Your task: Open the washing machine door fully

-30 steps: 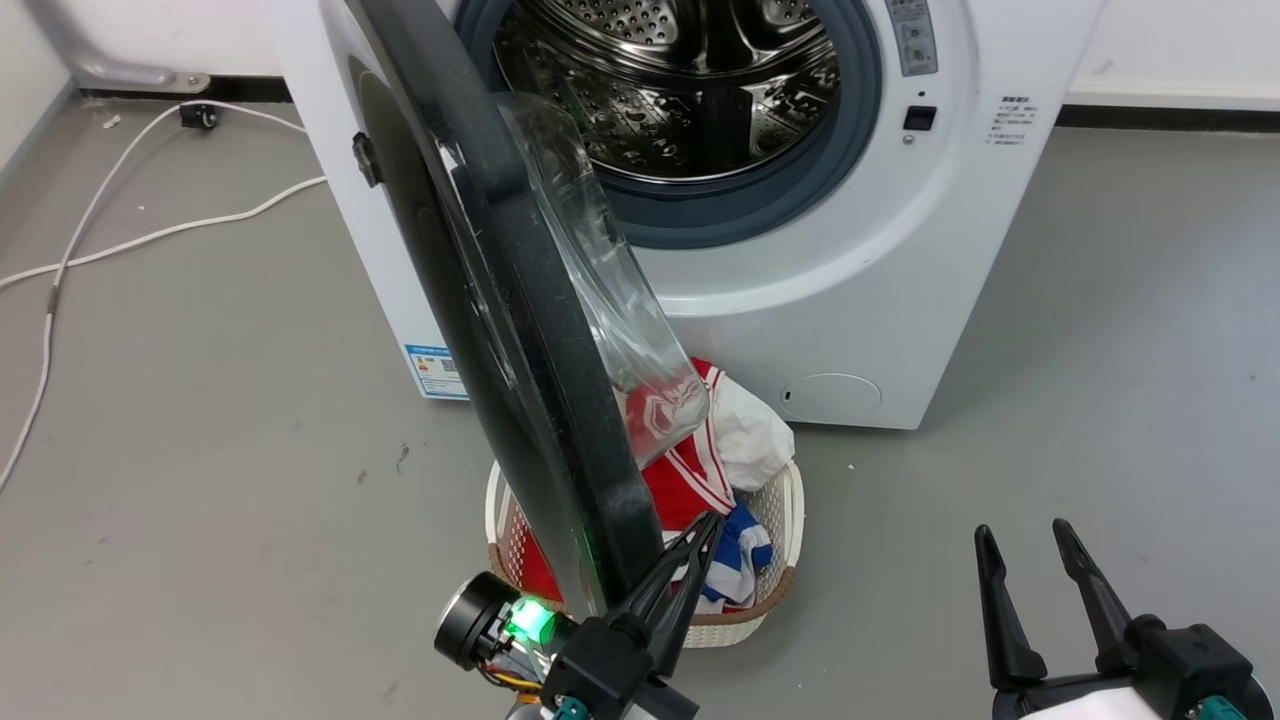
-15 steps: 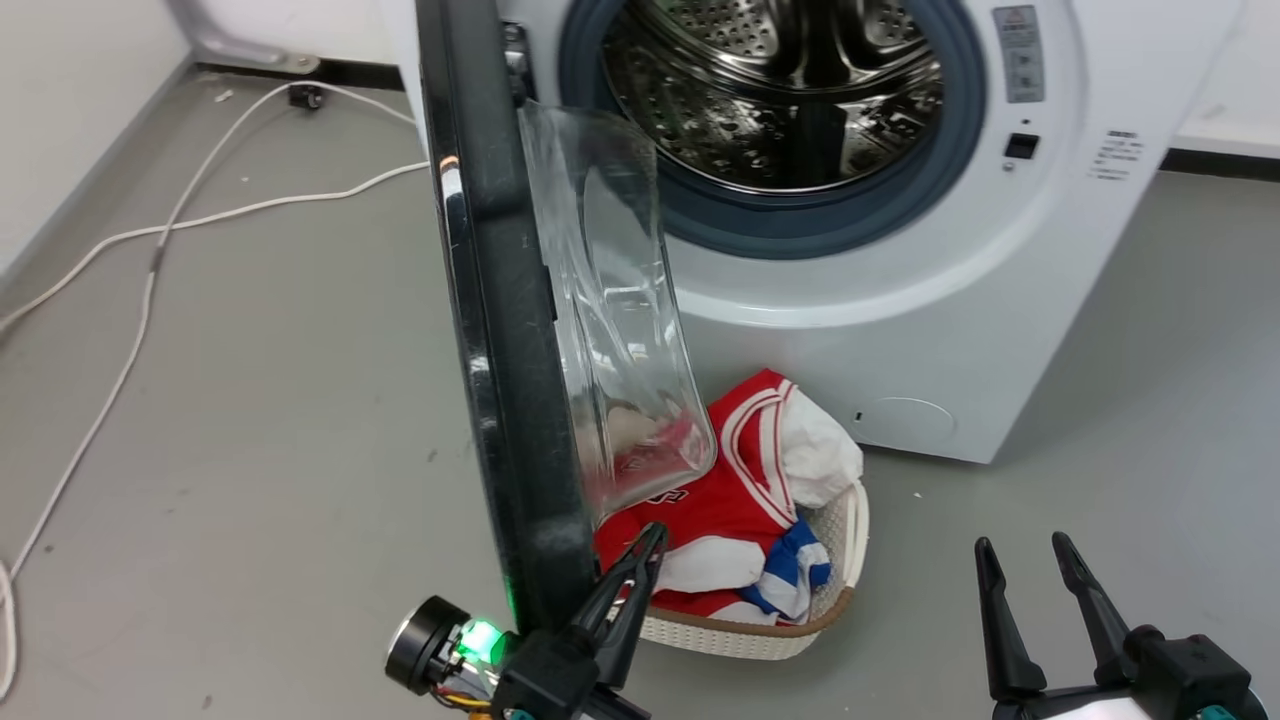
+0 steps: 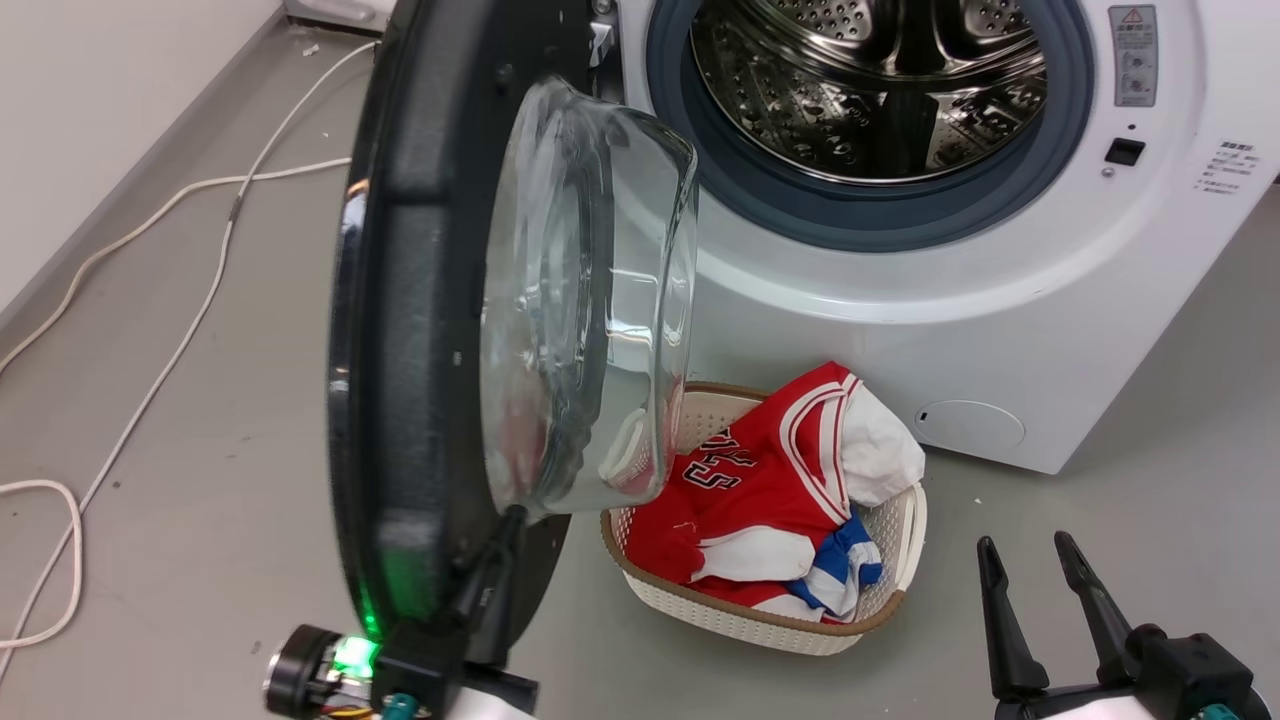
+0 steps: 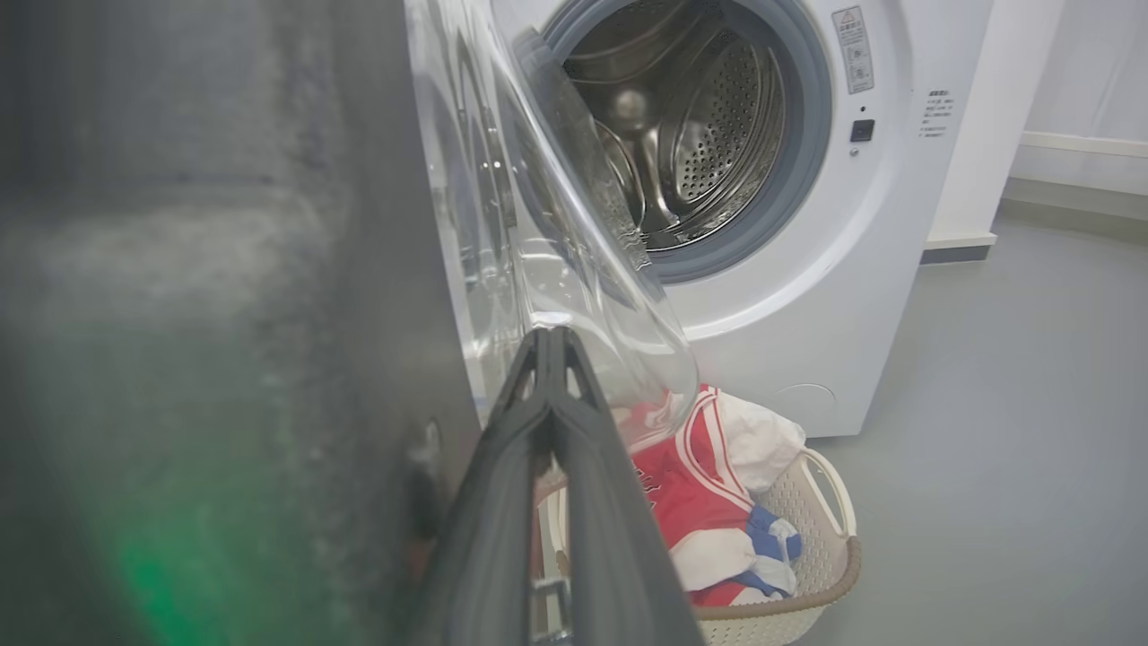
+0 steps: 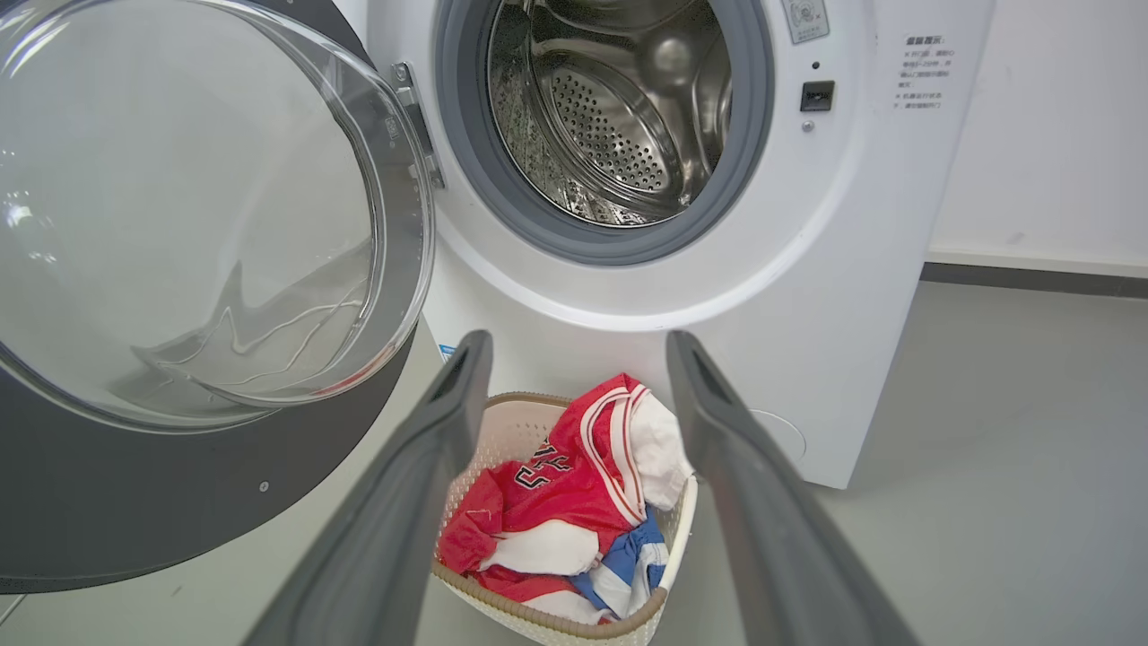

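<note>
Two risks: left gripper (image 4: 552, 339) tips could skid off the washing machine door (image 3: 400, 300) onto its glass bowl (image 3: 590, 300); unpushed door may swing back | left gripper: fingers pressed together, gripping nothing, tips against door's inner face | right gripper (image 3: 1025, 545): spread, empty | door stands out from the washing machine (image 3: 900, 340), not fully open

Washing machine door (image 3: 410, 300), seemingly wide open

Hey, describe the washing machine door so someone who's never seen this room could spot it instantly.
Find the big white washing machine. The washing machine door hangs open left of its drum mouth. Unlike that grey-rimmed mouth, it's a black disc bulging with clear glass.
</note>
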